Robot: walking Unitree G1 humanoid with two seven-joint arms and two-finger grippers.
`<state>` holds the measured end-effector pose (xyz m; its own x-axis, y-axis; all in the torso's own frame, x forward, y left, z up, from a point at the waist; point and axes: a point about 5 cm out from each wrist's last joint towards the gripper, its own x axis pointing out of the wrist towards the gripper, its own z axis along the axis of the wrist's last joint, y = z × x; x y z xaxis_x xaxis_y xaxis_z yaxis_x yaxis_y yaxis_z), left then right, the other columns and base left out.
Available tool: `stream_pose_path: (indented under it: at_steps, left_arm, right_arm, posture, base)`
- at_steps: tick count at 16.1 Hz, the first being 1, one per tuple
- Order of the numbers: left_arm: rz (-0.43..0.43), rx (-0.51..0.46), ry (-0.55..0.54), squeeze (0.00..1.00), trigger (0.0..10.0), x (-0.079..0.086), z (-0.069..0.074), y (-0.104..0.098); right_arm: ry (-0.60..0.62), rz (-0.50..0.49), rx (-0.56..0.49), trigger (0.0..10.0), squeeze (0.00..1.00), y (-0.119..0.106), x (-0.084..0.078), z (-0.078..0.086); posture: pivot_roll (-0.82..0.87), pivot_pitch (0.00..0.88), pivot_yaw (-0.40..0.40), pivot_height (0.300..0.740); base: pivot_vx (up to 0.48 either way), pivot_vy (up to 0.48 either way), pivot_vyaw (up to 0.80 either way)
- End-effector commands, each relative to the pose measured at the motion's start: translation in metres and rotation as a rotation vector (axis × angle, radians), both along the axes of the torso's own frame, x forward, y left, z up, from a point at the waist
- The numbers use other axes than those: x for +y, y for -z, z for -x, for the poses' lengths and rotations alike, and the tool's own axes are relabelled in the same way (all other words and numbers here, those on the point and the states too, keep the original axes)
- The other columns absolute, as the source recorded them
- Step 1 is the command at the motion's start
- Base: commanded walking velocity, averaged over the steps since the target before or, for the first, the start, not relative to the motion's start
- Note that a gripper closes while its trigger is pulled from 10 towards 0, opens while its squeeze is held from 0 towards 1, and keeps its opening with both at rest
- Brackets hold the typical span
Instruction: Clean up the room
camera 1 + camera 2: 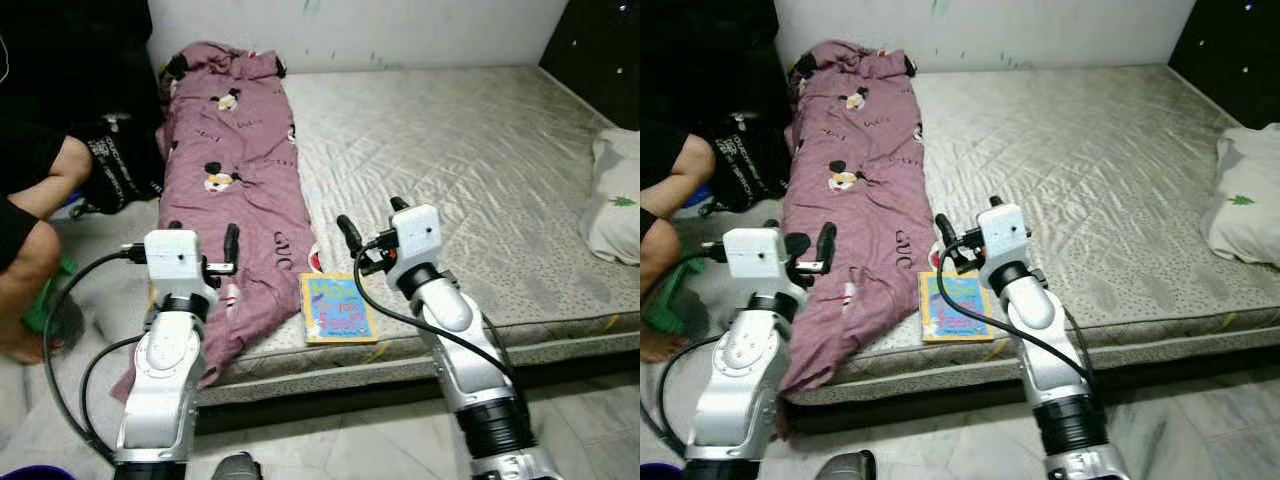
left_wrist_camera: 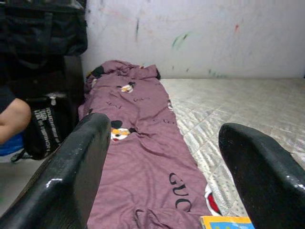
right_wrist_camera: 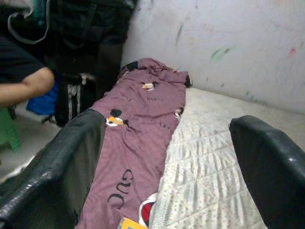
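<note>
1. Nearest us: both arms are raised over the near edge of the mattress [image 1: 480, 150]. We judge the tidying barely begun, since neither gripper holds anything
2. Left gripper [image 1: 203, 238] hovers above the lower end of the purple blanket [image 1: 235, 180]. The left wrist view shows its fingers [image 2: 71, 181] spread wide, nothing between them
3. Right gripper [image 1: 368, 222] is poised over the mattress, just beyond the book [image 1: 336, 308]. Its fingers [image 3: 57, 176] are also spread apart and empty, pointing toward the wall
4. The book, a colourful children's one, lies flat at the near edge of the mattress, touching or just beside the blanket's hem; we cannot tell which. Still to be picked up, in our judgement
5. The blanket, cartoon-printed, runs in a long rumpled strip along the mattress's left side, its near end hanging over the edge toward the floor. Not folded yet
6. Farther right, a white pillow [image 1: 615, 195] sits at the mattress edge, well apart from both grippers
7. Left of the bed, a person's bare legs and a black bag [image 1: 120, 165] sit by the floor
8. Farthest: a marked white wall [image 2: 190, 33] behind the bed
</note>
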<state>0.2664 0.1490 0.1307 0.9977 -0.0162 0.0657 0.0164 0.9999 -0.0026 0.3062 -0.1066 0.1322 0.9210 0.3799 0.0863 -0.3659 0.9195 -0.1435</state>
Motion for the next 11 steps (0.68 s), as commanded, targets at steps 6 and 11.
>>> stream_pose_path:
  at_steps: [6, 11]
  left_arm:
    - [-0.007, 0.012, 0.003, 0.0, 10.0, 0.0025, 0.0015, 0.0011]
    - [0.005, 0.017, 0.028, 0.0, 10.0, -0.0008, 0.0017, 0.0023]
  right_arm:
    - [0.005, -0.001, -0.015, 10.0, 0.0, -0.0033, 0.0035, -0.0028]
    - [0.018, -0.002, -0.009, 10.0, 0.0, -0.0022, 0.0029, -0.0046]
  posture:
    - [0.03, 0.0, -0.032, 0.74]
    - [0.03, 0.0, -0.033, 0.74]
  base:
    - [0.0, 0.0, 0.79]
    - [0.0, 0.0, 0.33]
